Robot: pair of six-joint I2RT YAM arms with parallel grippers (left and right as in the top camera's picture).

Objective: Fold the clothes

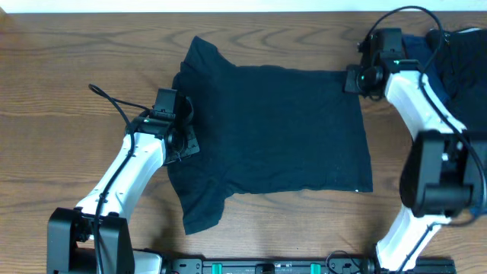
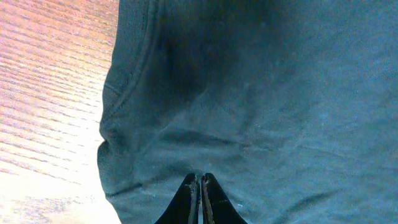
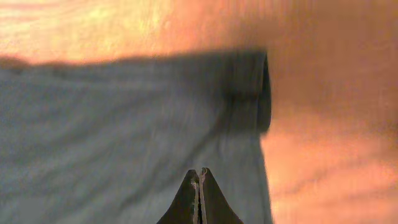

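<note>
**Two closed grippers, one spread T-shirt**

Item 1. Dark navy T-shirt [image 1: 274, 129]: lies flat in the centre of the overhead frame, neck end to the left, hem to the right. Its two sleeves [image 1: 199, 53] splay toward the upper left and lower left. It appears laid out this way so that a fold can start from the edges, and no fold is made yet.

Item 2. Left gripper [image 2: 199, 196]: fingertips pressed together, raised over the cloth just inside the neckline [image 2: 127, 81] at the shirt's left edge. Creases run toward the tips, but whether cloth is pinched between them cannot be told. The position suits taking hold of the neck end.

Item 3. Right gripper [image 3: 199, 186]: jaws likewise closed, set over the hem corner [image 3: 249, 87] at the shirt's upper right. Its wrist view is blurred and shows no sure grip on the fabric. The placement, diagonal to the left gripper, looks meant to hold the garment's two ends.

Item 4. Heap of dark garments [image 1: 456, 46]: crumpled at the upper right corner of the overhead frame, behind the right arm, apart from the shirt. It is probably stock awaiting its turn.

Item 5. Table [image 1: 68, 68]: brown wood-grain top, bare at the left and along the lower edge. A pale band [image 1: 152, 4] runs across the very top of the frame, and nothing more of the room shows.
</note>
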